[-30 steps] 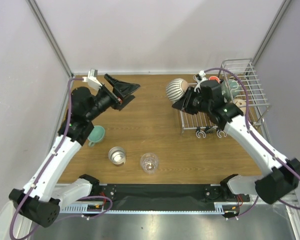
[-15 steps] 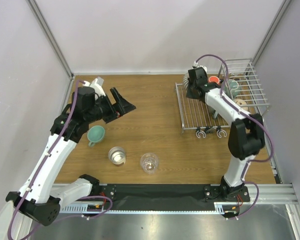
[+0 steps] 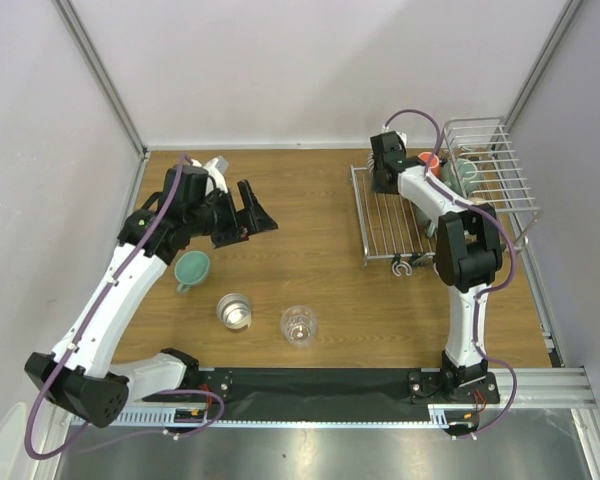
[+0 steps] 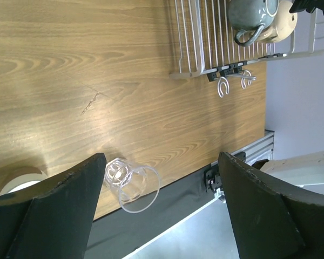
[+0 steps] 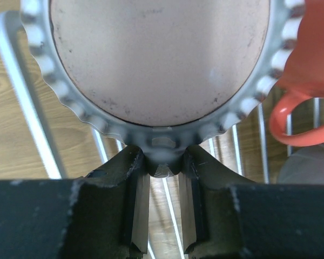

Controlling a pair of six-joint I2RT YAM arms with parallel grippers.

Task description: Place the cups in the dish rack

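My right gripper (image 5: 163, 156) is shut on the rim of the ribbed whitish cup (image 5: 162, 59), holding it over the far left corner of the dish rack's flat tray (image 3: 385, 225). In the top view the right gripper (image 3: 385, 170) hides that cup. An orange-lined mug (image 5: 308, 54) sits right beside it, and a grey-blue mug (image 4: 251, 16) and a beige mug (image 4: 283, 24) rest in the rack. On the table stand a teal mug (image 3: 192, 268), a steel cup (image 3: 234, 311) and a clear glass (image 3: 299, 325). My left gripper (image 3: 250, 210) hangs open above the table, empty; the glass (image 4: 130, 183) shows between its fingers.
The rack's taller barred basket (image 3: 500, 150) stands at the far right against the wall. Hooks (image 3: 410, 265) hang off the tray's near edge. Side walls close in the table left and right. A black strip (image 3: 320, 380) runs along the near edge.
The right arm has stretched out and carried the ribbed cup from left of the rack to over its far left corner. The left gripper has come nearer and turned, its jaws slightly narrower.
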